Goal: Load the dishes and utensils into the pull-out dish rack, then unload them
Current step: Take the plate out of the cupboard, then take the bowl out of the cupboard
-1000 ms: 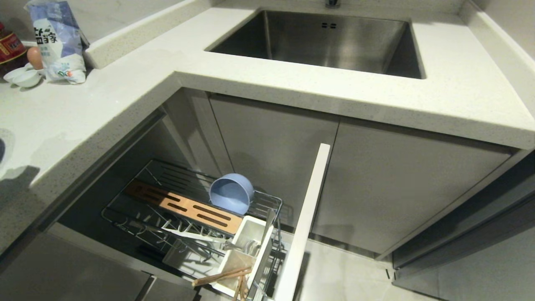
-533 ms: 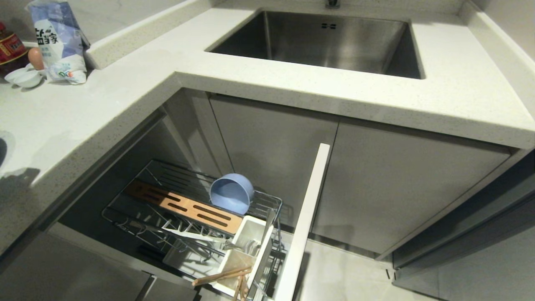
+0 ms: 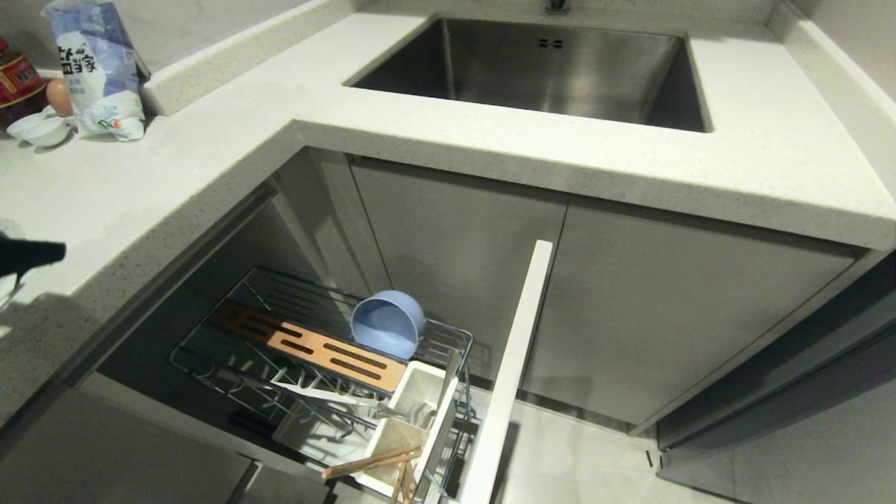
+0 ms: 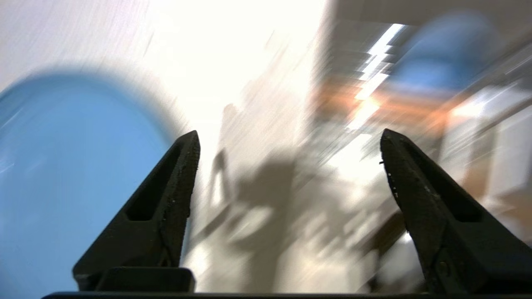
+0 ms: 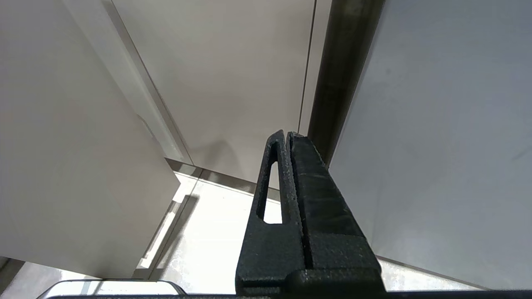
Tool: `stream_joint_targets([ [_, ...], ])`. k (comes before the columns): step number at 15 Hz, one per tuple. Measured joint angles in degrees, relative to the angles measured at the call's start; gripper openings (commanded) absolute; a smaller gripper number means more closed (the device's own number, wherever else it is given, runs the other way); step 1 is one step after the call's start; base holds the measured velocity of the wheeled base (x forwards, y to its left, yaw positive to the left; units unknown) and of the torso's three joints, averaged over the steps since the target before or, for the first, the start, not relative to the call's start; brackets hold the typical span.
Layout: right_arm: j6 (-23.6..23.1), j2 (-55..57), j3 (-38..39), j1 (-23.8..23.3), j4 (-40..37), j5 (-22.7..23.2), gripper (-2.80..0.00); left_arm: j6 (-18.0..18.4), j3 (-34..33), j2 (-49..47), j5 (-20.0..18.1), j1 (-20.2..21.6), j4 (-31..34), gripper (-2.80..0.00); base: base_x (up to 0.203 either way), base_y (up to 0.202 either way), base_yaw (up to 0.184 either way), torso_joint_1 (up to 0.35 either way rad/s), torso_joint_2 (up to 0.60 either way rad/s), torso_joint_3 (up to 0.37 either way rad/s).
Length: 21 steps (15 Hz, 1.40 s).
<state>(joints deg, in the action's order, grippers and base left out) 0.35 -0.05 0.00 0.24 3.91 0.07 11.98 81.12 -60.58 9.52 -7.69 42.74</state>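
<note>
The left gripper (image 4: 289,139) is spread wide, nothing between its jaws, above the counter (image 3: 105,203); the plate (image 4: 70,182) lies just outside one finger, the bowl (image 3: 387,325) in the rack (image 3: 448,336) beyond. The right gripper (image 5: 286,135) hangs pinched together by cabinet doors.

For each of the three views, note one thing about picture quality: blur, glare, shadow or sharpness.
Head view: sharp, with shadow inside the open cabinet around the dish rack. Left wrist view: heavy motion blur and blown-out glare; only the open left end effector is crisp, the blue plate smeared. Right wrist view: sharp, unevenly lit, right end effector shut.
</note>
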Motion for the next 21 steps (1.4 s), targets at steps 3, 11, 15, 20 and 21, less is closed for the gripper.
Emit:
stream_joint_targets([
  [3,0.00,0.00,0.00,0.00,0.00,0.00,-2.80,-11.30,-1.44,2.68,-10.63,-2.17,-11.92,-2.80,0.000,0.000,0.000,0.000,0.00,0.000],
  [11,0.00,0.00,0.00,0.00,0.00,0.00,-2.80,-33.88,-3.36,-1.46,-12.59,-15.06,-18.66,-2.80,0.000,0.000,0.000,0.000,0.00,0.000],
  [15,0.00,0.00,0.00,0.00,0.00,0.00,-2.80,-40.41,-6.63,-7.77,-10.78,-18.19,-18.35,-2.80,0.000,0.000,0.000,0.000,0.00,0.000],
  [20,-0.02,0.00,0.00,0.00,0.00,0.00,-2.80,-50.14,-9.78,-17.23,-9.41,-19.37,-25.74,-2.80,0.000,0.000,0.000,0.000,0.00,0.000],
  [21,-0.02,0.00,0.00,0.00,0.00,0.00,-2.80,-51.30,-10.93,-19.34,-8.82,-19.45,-28.21,-2.80,0.000,0.000,0.000,0.000,0.00,0.000],
])
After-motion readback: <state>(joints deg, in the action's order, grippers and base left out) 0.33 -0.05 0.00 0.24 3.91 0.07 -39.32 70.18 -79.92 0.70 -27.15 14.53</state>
